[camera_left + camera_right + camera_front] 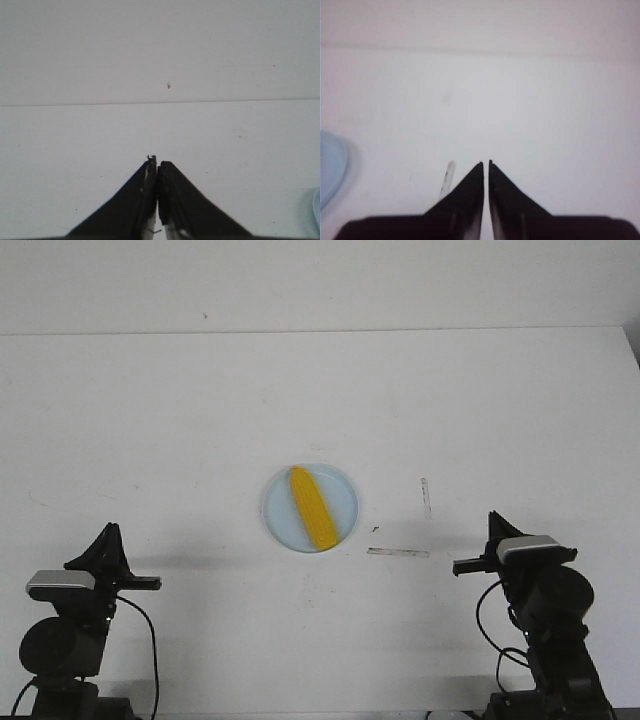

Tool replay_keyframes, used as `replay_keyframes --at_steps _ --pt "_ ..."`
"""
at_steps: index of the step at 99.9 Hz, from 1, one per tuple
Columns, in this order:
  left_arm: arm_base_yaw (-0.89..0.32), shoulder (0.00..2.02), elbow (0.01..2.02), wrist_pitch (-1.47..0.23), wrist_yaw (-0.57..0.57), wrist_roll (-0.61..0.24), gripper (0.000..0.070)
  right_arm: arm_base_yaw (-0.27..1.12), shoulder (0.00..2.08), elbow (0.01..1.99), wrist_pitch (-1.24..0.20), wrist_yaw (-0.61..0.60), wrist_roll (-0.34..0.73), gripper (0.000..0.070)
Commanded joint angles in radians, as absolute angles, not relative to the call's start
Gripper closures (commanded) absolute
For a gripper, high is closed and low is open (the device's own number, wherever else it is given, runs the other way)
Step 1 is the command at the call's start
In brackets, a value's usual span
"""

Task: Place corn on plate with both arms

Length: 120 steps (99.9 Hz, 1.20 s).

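right in the middle of the white table (180, 420) sits the plate (343, 502), pale blue and round, and the corn (310, 507) is lying on it. the cob runs diagonally across the plate, pointy end toward the far side, fat end near the rim closest to the robot. it fits inside the plate, nothing hanging over that i can see.

both arms are down at the near edge, well apart from the plate. left gripper (110, 532) is off to the left, right gripper (492, 519) off to the right, neither touching anything. from the left wrist view the left gripper (156, 161) has its jaws pressed together, holding nothing, just bare table in front and a sliver of the plate (317, 206) at the edge. right wrist view shows the right gripper (486, 164) with jaws basically together too, only a hairline slit between them, nothing in there. the plate (331, 167) peeks in at the side.

couple of pale tape strips (397, 552) are stuck on the table between the plate and the right arm.
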<state>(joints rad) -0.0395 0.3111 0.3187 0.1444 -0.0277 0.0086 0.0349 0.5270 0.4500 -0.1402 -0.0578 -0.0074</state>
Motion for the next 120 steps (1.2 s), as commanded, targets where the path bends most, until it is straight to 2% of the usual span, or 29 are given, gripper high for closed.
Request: replay_keyframes --at_steps 1,24,42,120 --pt "-0.039 0.311 0.329 0.158 -0.031 0.008 0.0698 0.026 0.464 0.422 -0.114 -0.055 -0.032 0.0685" --pt "-0.039 0.311 0.329 0.158 -0.031 0.008 0.0699 0.004 0.234 0.374 -0.152 -0.044 -0.027 0.0685" --pt "-0.039 0.311 0.329 0.158 -0.031 0.008 0.0698 0.004 0.145 0.374 -0.169 -0.046 -0.027 0.0685" --pt "-0.039 0.311 0.329 0.158 -0.031 0.008 0.0698 0.004 0.124 0.374 -0.165 -0.046 -0.027 0.0685"
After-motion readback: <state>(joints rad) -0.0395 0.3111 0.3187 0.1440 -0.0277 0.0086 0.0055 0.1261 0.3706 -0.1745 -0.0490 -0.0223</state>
